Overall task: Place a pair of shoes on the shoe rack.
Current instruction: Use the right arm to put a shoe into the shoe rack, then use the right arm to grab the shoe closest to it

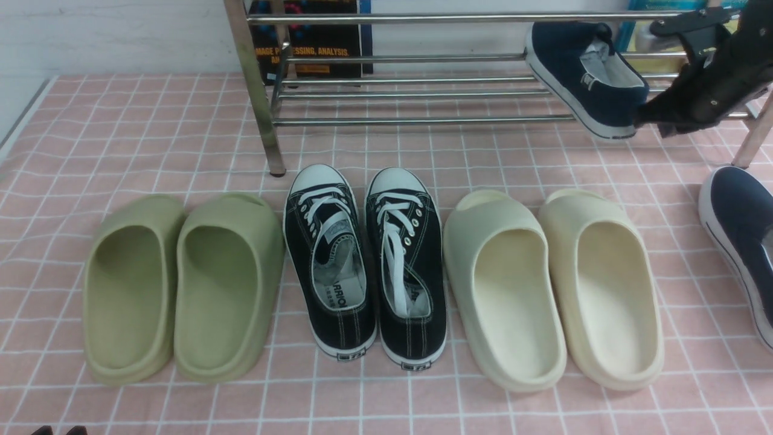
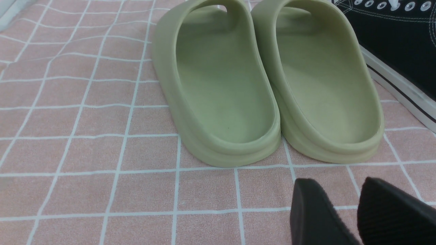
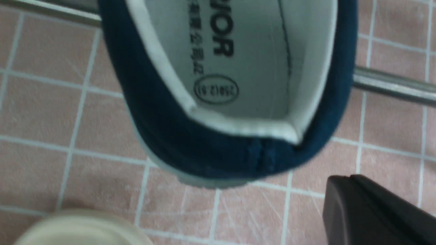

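Two black tips of the left gripper [image 2: 340, 190] show at the front view's lower left edge, a narrow gap between them, holding nothing, near the heels of the green slides [image 1: 181, 290]. To their right on the pink checked cloth [image 1: 121, 121] stand the black sneakers [image 1: 368, 260], then the cream slides [image 1: 555, 284]. Across the top, from centre to right, runs the shoe rack [image 1: 423, 121]. It holds a single navy shoe [image 1: 574, 72] at upper right, tilted, with its heel overhanging the front bar; it has a white sole, pale grey lining and a small white side mark. The right gripper [image 1: 649, 71] is closed by that heel, gripping nothing. The other navy shoe [image 1: 740, 241] lies on the cloth at the right edge.
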Robot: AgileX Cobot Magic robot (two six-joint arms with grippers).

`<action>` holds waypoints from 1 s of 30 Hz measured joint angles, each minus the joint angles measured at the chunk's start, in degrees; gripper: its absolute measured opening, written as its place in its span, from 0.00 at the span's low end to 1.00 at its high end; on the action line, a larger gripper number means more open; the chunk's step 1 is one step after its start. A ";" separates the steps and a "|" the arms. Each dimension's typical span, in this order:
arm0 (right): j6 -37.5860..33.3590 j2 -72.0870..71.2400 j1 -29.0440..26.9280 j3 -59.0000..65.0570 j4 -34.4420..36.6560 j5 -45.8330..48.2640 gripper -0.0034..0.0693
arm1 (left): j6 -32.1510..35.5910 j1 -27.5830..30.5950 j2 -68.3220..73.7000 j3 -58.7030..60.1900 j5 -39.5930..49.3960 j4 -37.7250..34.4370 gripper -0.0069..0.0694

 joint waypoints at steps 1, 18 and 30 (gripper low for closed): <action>0.00 0.00 0.09 0.02 0.95 -1.03 0.02 | 0.00 0.00 0.00 0.00 0.00 0.00 0.40; -0.93 -4.97 0.70 0.09 1.36 8.88 0.13 | 0.00 0.00 0.00 0.00 0.00 0.00 0.40; -0.29 -21.80 -2.48 8.73 -3.45 18.09 0.60 | 0.00 0.00 0.00 0.00 0.00 0.00 0.40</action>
